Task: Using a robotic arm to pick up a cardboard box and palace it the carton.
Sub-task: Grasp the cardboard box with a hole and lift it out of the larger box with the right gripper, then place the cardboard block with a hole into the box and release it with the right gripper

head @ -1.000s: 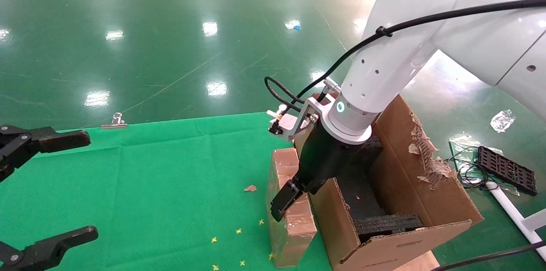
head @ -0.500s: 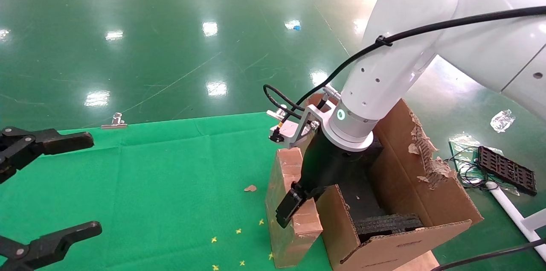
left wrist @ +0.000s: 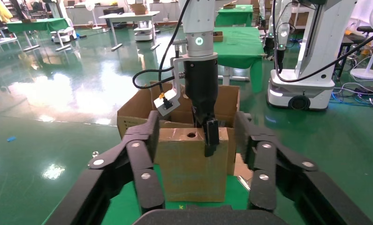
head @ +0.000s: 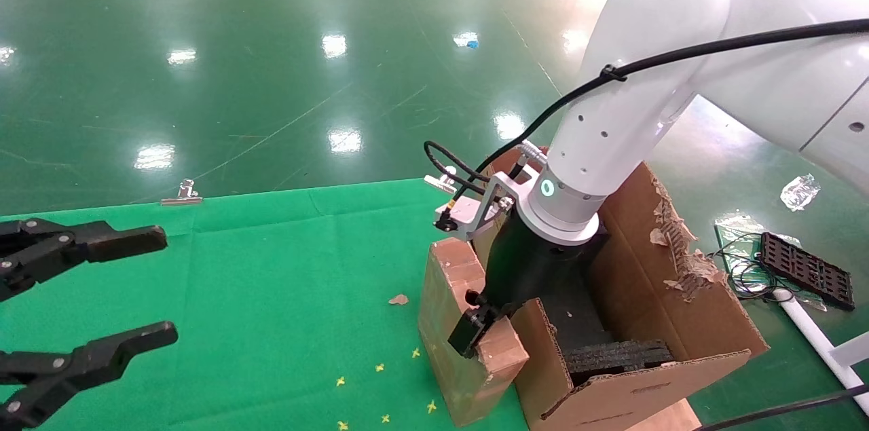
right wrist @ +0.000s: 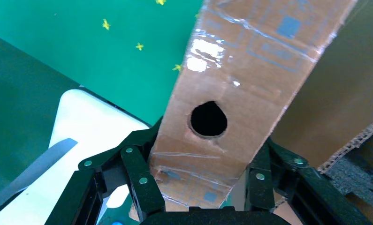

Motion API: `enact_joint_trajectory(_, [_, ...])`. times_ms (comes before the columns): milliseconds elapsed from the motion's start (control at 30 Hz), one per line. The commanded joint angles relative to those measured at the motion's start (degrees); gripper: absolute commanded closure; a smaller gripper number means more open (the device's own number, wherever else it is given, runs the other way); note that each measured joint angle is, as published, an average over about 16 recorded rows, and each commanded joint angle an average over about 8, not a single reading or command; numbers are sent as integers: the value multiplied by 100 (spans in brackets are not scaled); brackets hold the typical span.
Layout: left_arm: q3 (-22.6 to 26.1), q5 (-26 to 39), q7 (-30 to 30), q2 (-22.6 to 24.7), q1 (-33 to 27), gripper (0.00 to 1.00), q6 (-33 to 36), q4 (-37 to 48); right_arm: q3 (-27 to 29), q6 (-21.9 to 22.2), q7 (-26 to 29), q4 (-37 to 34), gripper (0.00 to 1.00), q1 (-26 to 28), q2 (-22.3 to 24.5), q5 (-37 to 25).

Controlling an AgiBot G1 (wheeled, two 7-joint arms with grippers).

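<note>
The cardboard box (head: 461, 322) stands on the green bench (head: 271, 295), touching the carton (head: 679, 309), pinched at its holed top by the right pincer (right wrist: 203, 187). Lift straight, clear the near flap, then lower inside. The left pincer (head: 102, 295) hangs part-open, closing.

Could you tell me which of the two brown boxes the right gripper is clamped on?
The small narrow cardboard box with the round hole, held by the right gripper, not the large flapped carton beside it.

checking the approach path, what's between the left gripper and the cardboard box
Only bare green cloth with a brown scrap near the cardboard box, per the head view; the left gripper hangs part-open, closing, apart from it.
</note>
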Motion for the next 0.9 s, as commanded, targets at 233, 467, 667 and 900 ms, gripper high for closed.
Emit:
enact_joint_trajectory(233, [3, -2, 1, -1, -1, 100, -1, 0, 386, 642, -491, 415, 100, 134, 664, 168])
enact_joint_trajectory(467, [5, -4, 3, -2, -1, 100, -2, 0, 997, 1325, -1237, 522, 100, 486, 1614, 481])
enact_joint_trajectory(667, [8, -5, 4, -3, -2, 100, -3, 0, 1323, 1469, -1791, -117, 100, 958, 2179, 442])
enact_joint_trajectory(900, [10, -7, 5, -4, -2, 95, -4, 0, 1276, 1218, -2074, -829, 100, 1346, 2606, -63])
